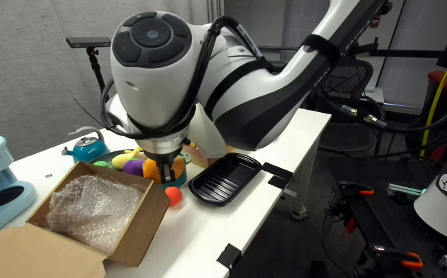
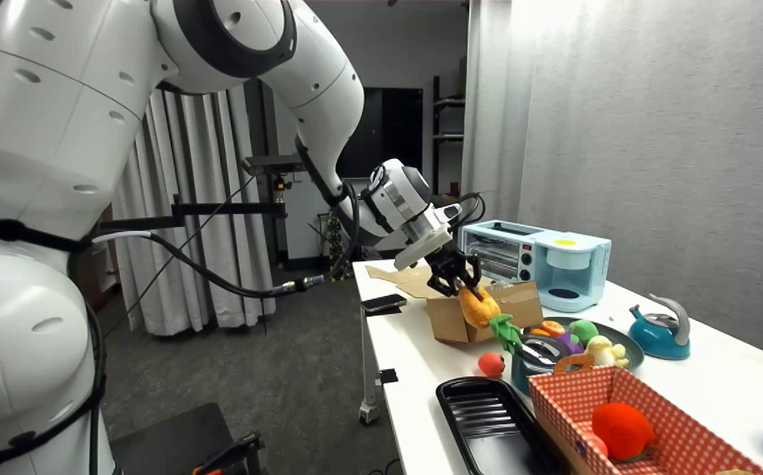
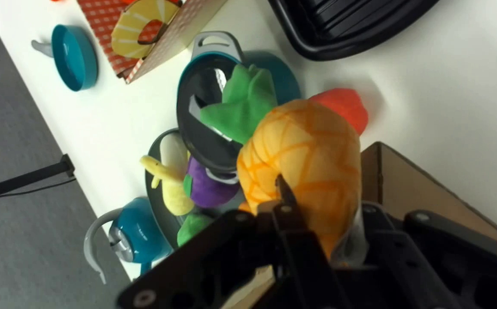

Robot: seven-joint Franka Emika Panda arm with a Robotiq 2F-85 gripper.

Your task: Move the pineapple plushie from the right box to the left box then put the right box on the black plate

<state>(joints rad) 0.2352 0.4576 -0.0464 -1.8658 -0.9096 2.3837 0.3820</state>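
My gripper point(image 3: 319, 206) is shut on the pineapple plushie point(image 3: 308, 150), holding it up with its green tuft pointing away from the fingers. In an exterior view the gripper point(image 2: 467, 284) holds the plushie point(image 2: 478, 309) tilted, tuft down, near the left box point(image 2: 516, 307). The left box point(image 1: 142, 227) is brown cardboard with bubble wrap inside. The right box point(image 2: 678, 415) has a red checked lining and holds red toys; it is partly hidden in an exterior view point(image 1: 196, 156). The black plate point(image 1: 225, 179) lies beside it, also in the wrist view point(image 3: 338, 34).
A teal pot point(image 3: 207, 111) with a dark lid stands between the two boxes. A pan with several toys lies behind it. A red toy point(image 1: 174, 195) sits by the left box. A teal kettle point(image 1: 88, 148), a blue oven point(image 2: 566, 264) and a phone point(image 2: 383, 303) are on the table.
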